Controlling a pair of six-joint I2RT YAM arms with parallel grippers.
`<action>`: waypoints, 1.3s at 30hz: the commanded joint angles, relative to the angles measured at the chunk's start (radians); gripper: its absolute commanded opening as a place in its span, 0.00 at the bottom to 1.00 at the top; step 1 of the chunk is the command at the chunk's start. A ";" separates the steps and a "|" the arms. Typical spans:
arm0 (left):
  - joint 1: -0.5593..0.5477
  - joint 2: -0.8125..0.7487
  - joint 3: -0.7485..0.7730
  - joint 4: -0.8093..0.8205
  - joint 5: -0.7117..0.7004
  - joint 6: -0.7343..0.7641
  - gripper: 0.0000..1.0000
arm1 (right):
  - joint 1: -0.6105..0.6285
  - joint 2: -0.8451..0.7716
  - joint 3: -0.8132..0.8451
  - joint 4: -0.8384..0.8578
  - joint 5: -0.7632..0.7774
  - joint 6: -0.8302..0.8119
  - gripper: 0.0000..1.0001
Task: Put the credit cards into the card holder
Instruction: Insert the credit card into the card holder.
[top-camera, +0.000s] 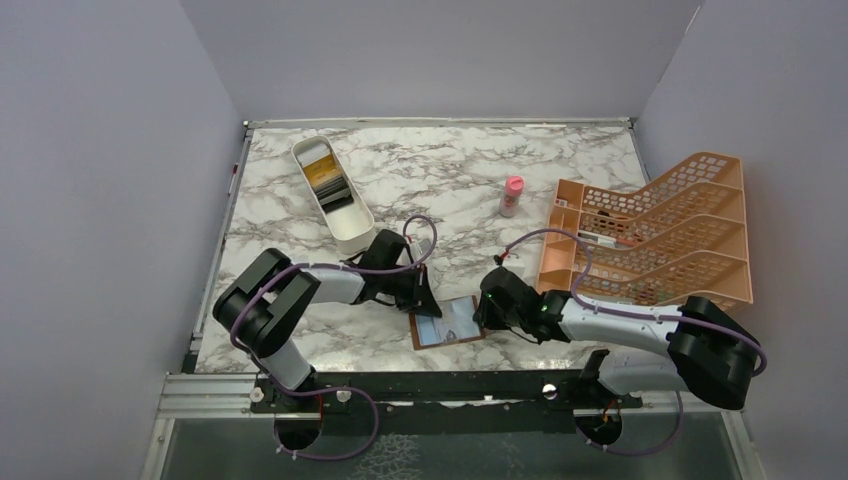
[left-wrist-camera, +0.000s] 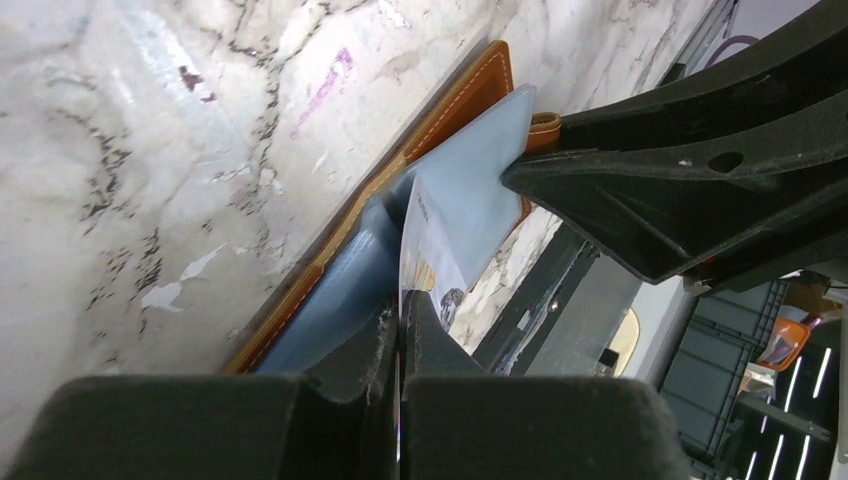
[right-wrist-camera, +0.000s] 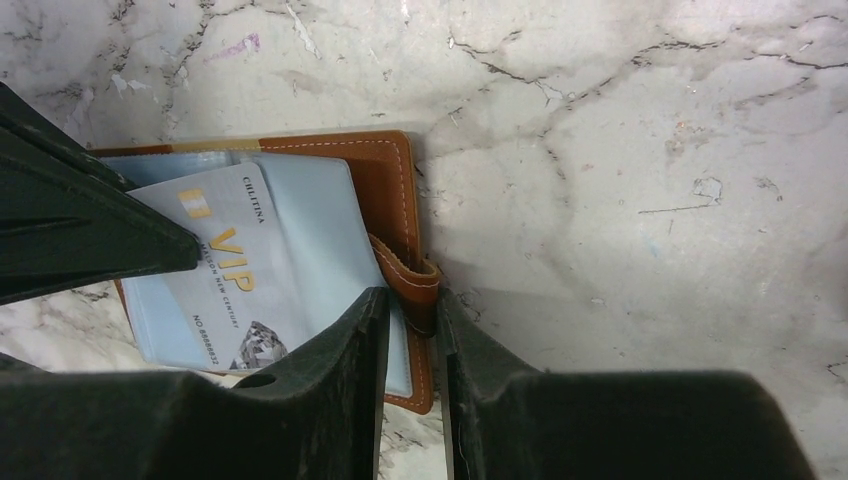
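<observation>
left gripper (left-wrist-camera: 402, 312): clamped tight on the bottom edge of the pale VIP card (left-wrist-camera: 437, 245); no gap between the fingers at all
VIP card: standing tilted over the blue-grey inside of the open card holder (right-wrist-camera: 388, 170); in the right wrist view its top corner sits just inside the holder's upper border, gold lettering facing up
right gripper (right-wrist-camera: 412, 300): fingers narrowly apart with the holder's brown strap (right-wrist-camera: 410, 272) sitting between them; strap pretty much fills the gap, but honestly can't tell if it's being squeezed or only flanked
card holder: lying open and flat on the marble table (top-camera: 450, 170), right between the two grippers; white-stitched brown rim shows along the top and right sides
edges: holder sits close to the table's near edge, just ahead of the black rail (top-camera: 450, 385) the arms are bolted to; not much slack on that side
open room: bare marble beyond the holder, out toward the back wall; also bare to the right of the strap in the right wrist view
white tray (top-camera: 352, 235): far left, well apart from the holder; a yellow card (top-camera: 318, 157) and dark cards (top-camera: 332, 190) lie inside it
pink bottle (top-camera: 512, 196): upright mid-table, apart from everything
orange rack (top-camera: 660, 235): along the right side, near the right arm's elbow; well apart from the holder
</observation>
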 joint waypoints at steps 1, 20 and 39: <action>-0.027 0.028 0.027 -0.059 -0.120 0.015 0.00 | 0.001 0.021 -0.027 -0.002 -0.015 0.007 0.29; -0.054 -0.033 0.013 -0.198 -0.232 -0.006 0.00 | 0.002 -0.012 -0.032 -0.031 0.011 0.003 0.29; -0.068 0.023 0.031 -0.208 -0.239 -0.079 0.00 | 0.002 -0.007 -0.050 0.010 -0.017 0.010 0.29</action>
